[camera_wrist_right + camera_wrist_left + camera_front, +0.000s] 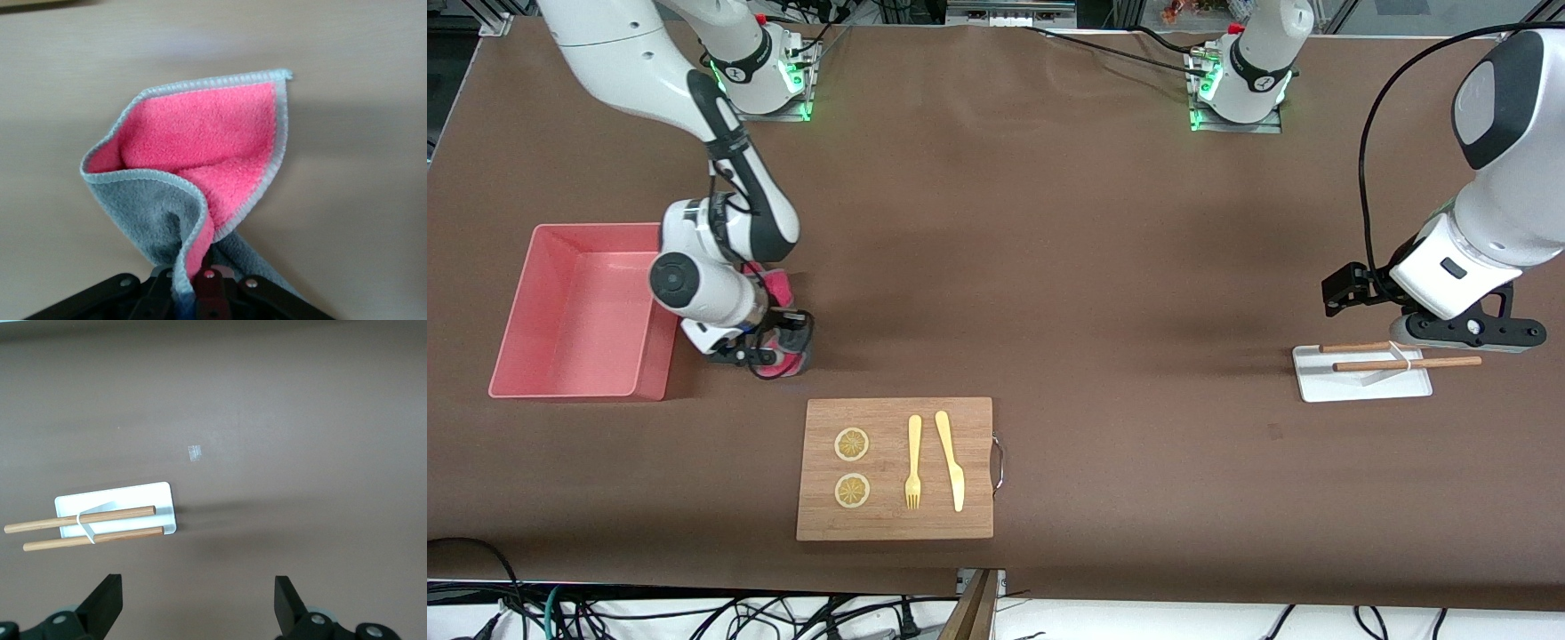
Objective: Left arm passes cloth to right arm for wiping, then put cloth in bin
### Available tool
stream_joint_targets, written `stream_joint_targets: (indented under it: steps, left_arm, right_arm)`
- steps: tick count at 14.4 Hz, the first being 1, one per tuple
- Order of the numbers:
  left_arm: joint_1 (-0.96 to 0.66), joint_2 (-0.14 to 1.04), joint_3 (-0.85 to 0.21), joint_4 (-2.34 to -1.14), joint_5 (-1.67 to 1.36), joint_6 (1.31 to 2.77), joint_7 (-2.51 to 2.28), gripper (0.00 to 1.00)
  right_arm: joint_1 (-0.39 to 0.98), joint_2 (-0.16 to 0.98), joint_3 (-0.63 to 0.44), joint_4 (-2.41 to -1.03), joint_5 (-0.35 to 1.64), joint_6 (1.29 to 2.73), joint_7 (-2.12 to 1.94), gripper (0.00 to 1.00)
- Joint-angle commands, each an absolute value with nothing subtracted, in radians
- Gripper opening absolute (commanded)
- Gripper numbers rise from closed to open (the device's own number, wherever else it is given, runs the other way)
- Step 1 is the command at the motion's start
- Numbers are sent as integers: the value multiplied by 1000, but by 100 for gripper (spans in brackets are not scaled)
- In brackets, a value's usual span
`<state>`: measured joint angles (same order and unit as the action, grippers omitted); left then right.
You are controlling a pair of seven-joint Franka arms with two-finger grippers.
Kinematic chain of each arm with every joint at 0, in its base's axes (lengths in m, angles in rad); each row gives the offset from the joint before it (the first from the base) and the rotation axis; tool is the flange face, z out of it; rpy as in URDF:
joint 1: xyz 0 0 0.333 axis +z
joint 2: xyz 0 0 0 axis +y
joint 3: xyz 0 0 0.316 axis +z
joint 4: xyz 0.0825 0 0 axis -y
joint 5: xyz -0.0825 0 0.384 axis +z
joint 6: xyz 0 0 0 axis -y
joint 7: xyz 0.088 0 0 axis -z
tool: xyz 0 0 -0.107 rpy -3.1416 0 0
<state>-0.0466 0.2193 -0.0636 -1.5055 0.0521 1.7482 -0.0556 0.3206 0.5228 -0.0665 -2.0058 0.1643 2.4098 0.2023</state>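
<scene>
Bin: a pink tub with low sloping walls, at the right arm's end of the table, nothing visible in it.
Cloth: a small soft rag, bright pink on one face and grey on the other, with a pale stitched edge. It is folded over on itself, so the pink shows inside a grey flap.
Cloth, place: down at the table just beside the bin, and farther from the front camera than the cutting board.
Right gripper: its black fingers are pressed together on one bunched corner of the cloth; the rest fans out away from them.
Cutting board: holds two lemon slices, a fork and a knife.
Left gripper: waits over the table by the small white tray, fingers spread wide, holding nothing.
Tray: carries two wooden sticks, which overhang its edge.
</scene>
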Motion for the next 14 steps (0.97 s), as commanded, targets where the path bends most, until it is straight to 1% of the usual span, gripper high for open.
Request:
stream_joint_targets:
  steps: [1, 4, 8, 9, 11, 14]
  left_arm:
    - [-45, 190, -69, -1479, 66, 1736, -66, 100]
    - [-15, 179, -75, -1482, 64, 1698, -57, 100]
    - [-20, 167, -60, -1500, 2, 1698, -57, 100]
    - [-35, 151, -42, -1515, 2, 1698, -55, 100]
    - [-125, 120, 53, -1549, 3, 1695, -54, 100]
    - [-135, 98, 58, -1572, 12, 1695, -19, 100]
  right_arm:
    - [406, 578, -69, -1932, 187, 2415, 357, 0]
    - [504, 607, -67, -1881, 190, 2416, 518, 0]
    - [626, 669, -66, -1763, 267, 2413, 710, 0]
    - [652, 678, -66, -1741, 275, 2413, 736, 0]
    - [695, 690, -63, -1718, 275, 2418, 774, 0]
    - [732, 696, -48, -1690, 273, 2418, 811, 0]
